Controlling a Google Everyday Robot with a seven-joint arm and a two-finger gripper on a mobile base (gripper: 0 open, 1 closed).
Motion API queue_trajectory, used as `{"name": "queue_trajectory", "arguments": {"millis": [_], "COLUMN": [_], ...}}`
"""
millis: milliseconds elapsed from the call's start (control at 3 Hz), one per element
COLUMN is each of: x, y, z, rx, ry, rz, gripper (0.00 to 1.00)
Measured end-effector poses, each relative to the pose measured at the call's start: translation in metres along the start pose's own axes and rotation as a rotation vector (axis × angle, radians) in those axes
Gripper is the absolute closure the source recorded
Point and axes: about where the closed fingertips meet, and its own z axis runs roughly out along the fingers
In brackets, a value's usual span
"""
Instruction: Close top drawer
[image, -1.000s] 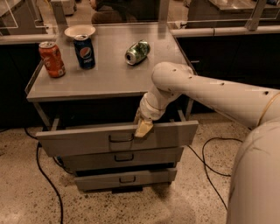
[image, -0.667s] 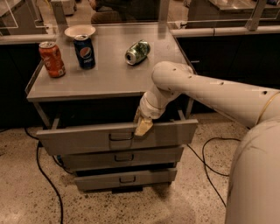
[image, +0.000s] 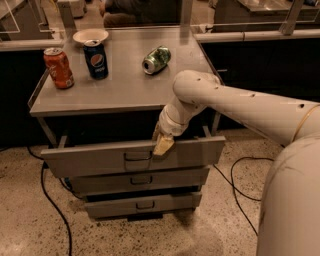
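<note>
Finds the pincer (image: 163, 145) at the upper lip of the top drawer (image: 90, 160), just right of the handle (image: 137, 156), open or closed impossible to tell, with that drawer pulled out from under the tabletop (image: 125, 90), long axis crosswise, and likely calls for a push straight inward past the handle.
</note>
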Motion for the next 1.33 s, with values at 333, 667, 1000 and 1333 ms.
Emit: {"name": "queue_trajectory", "arguments": {"millis": [333, 667, 1000, 1333], "x": [-0.0001, 0.0004, -0.0004, -0.0002], "y": [-0.0001, -0.0016, -0.0005, -0.0006], "z": [-0.0003, 0.0004, 0.0001, 0.0001], "rx": [0.000, 0.005, 0.005, 0.008], "ry": [0.000, 0.000, 0.000, 0.000], "rz": [0.000, -0.005, -0.005, -0.007], "gripper": [1.00, 1.00, 1.00, 1.00]}}
